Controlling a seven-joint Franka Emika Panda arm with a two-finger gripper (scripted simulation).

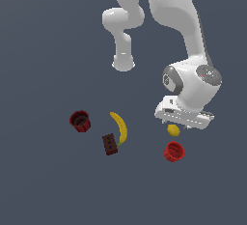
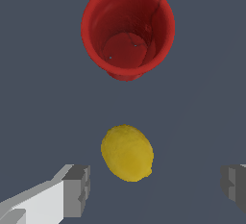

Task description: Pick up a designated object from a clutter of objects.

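Note:
The small yellow lemon (image 1: 173, 130) lies on the grey floor just under my white hand, right behind the bright red cup (image 1: 173, 151). In the wrist view the lemon (image 2: 127, 153) sits between my two fingers, a little off toward one of them; the cup (image 2: 127, 28) stands upright beyond it. My gripper (image 2: 156, 187) is open and empty, with its fingertips (image 2: 77, 189) spread wide on either side of the lemon and not touching it. In the exterior view the hand hides the fingers.
A yellow banana (image 1: 119, 127), a brown block (image 1: 110, 144) and a dark red cup (image 1: 80, 121) lie toward the exterior view's left. The arm's white base (image 1: 123, 63) stands behind them.

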